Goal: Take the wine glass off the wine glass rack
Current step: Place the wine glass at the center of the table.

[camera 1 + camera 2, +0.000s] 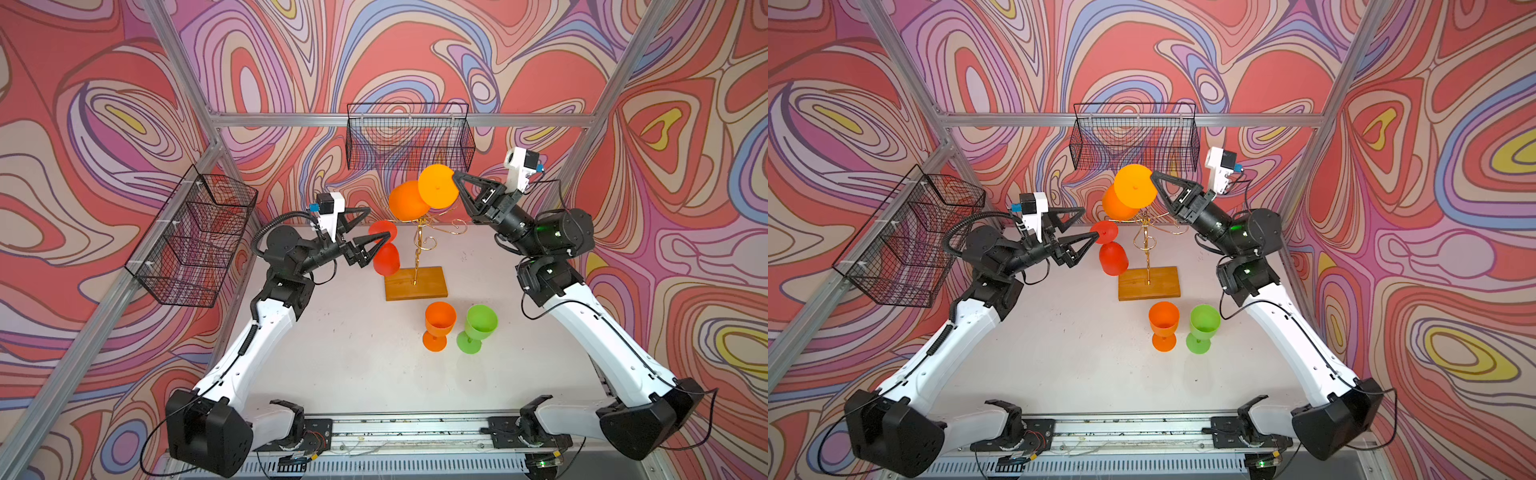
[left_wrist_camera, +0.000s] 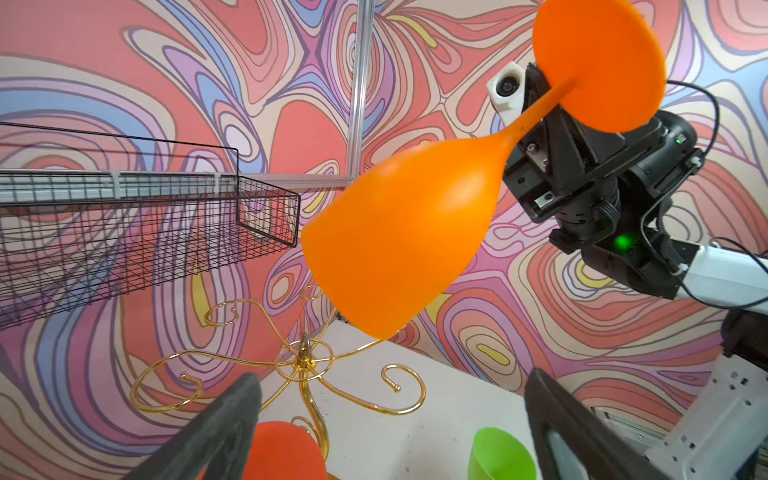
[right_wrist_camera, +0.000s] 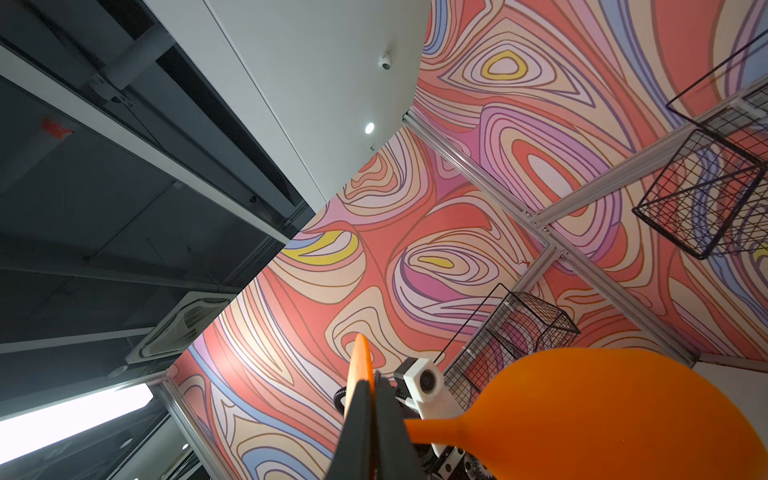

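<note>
one rack (image 1: 428,283), two orange glasses (image 1: 409,204) (image 1: 439,318), one red glass (image 1: 386,259), one green glass (image 1: 481,318).

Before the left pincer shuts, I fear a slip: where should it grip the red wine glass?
The red wine glass hangs foot up on the wine glass rack: probably grip its thin stem, sideways from the robot's left.
</note>
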